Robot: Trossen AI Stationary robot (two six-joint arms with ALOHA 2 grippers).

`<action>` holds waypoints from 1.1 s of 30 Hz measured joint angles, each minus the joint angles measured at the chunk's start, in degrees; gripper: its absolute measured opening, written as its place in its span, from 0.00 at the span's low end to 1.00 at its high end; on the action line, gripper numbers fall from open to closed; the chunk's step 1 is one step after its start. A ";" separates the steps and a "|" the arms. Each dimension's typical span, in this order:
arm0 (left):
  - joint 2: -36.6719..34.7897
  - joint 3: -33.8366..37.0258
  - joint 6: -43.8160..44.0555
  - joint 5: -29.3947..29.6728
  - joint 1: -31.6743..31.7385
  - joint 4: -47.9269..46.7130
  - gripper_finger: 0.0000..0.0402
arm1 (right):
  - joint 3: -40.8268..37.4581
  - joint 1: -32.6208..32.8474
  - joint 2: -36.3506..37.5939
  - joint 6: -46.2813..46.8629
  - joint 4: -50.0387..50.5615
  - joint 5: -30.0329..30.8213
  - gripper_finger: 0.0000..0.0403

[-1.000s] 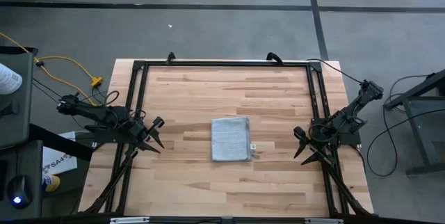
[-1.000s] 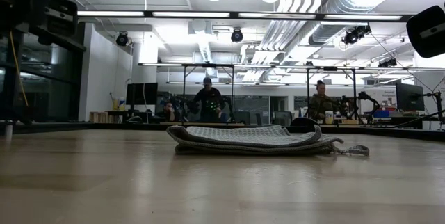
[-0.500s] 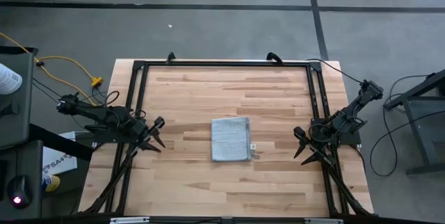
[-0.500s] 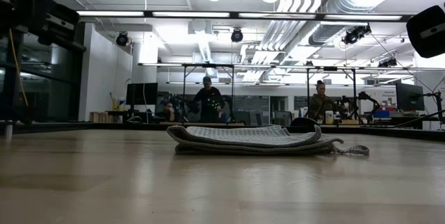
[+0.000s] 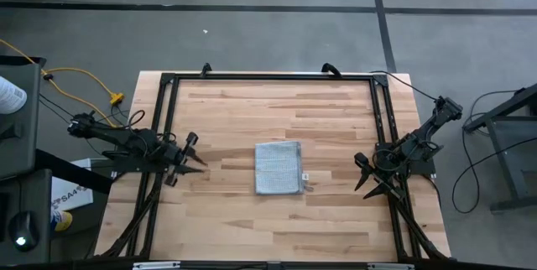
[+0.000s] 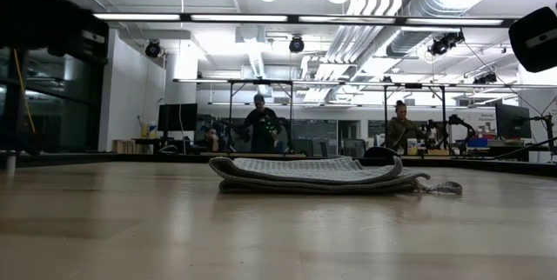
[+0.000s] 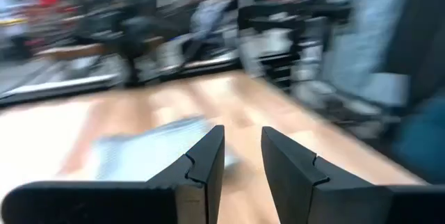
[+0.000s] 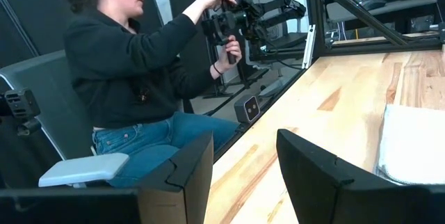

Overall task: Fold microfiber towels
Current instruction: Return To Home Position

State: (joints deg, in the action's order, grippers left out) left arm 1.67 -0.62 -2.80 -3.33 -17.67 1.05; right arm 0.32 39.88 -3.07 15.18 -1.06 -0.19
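Note:
The light grey-blue microfiber towel [image 5: 278, 168] lies folded into a small rectangle at the middle of the wooden table, its layers stacked flat [image 6: 318, 176]. A small white tag [image 5: 305, 176] sticks out at its right edge. My left gripper [image 5: 195, 154] hovers at the table's left edge, open, fingers pointing level toward the towel [image 7: 149, 151], with nothing between them [image 7: 242, 135]. My right gripper [image 5: 361, 174] waits at the right edge, open and holding nothing [image 8: 245, 137]; the towel [image 8: 414, 144] shows off to its side.
A black metal frame [image 5: 268, 76] runs around the tabletop, with rails along the left and right sides near both arms. A seated person [image 8: 132, 78] holds a device just beyond the table's edge. Bare wood [image 5: 277, 228] surrounds the towel on all sides.
My left gripper has swung at the wrist, staying in place: its fingers, which slanted toward the near edge, now point more squarely toward the towel. The towel and my right arm have kept still.

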 joint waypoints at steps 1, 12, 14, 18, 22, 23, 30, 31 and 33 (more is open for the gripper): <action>-0.07 0.00 0.01 2.89 0.01 -0.53 0.24 | 0.01 0.00 0.00 0.00 0.00 0.00 0.38; -0.04 0.02 -1.49 2.67 0.04 -0.41 0.24 | 0.00 0.00 0.00 0.00 0.00 0.00 0.38; -0.04 0.02 -1.48 2.67 0.04 -0.41 0.24 | 0.02 0.00 0.00 -0.01 0.00 0.00 0.38; -0.07 0.02 -1.48 2.69 0.04 -0.41 0.24 | 0.01 0.00 0.00 0.00 0.00 -0.02 0.38; -0.07 0.02 -1.45 2.69 0.04 -0.41 0.24 | 0.00 0.00 0.00 -0.01 0.00 -0.02 0.38; -0.07 0.02 -1.45 2.69 0.04 -0.41 0.24 | 0.02 -0.02 0.00 -0.02 0.00 0.00 0.38; -0.07 0.02 -1.43 2.69 0.04 -0.41 0.24 | 0.02 -0.02 0.00 0.00 0.00 -0.02 0.38; -0.07 0.02 -1.43 2.69 0.04 -0.41 0.24 | 0.02 0.00 0.00 0.00 0.00 -0.02 0.38; -0.07 0.02 -1.42 2.69 0.04 -0.41 0.24 | 0.02 0.00 0.00 0.00 0.00 -0.01 0.38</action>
State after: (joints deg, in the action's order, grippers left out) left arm 1.61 -0.60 -4.22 -0.64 -17.63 0.64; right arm 0.34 39.88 -3.07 15.17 -1.06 -0.19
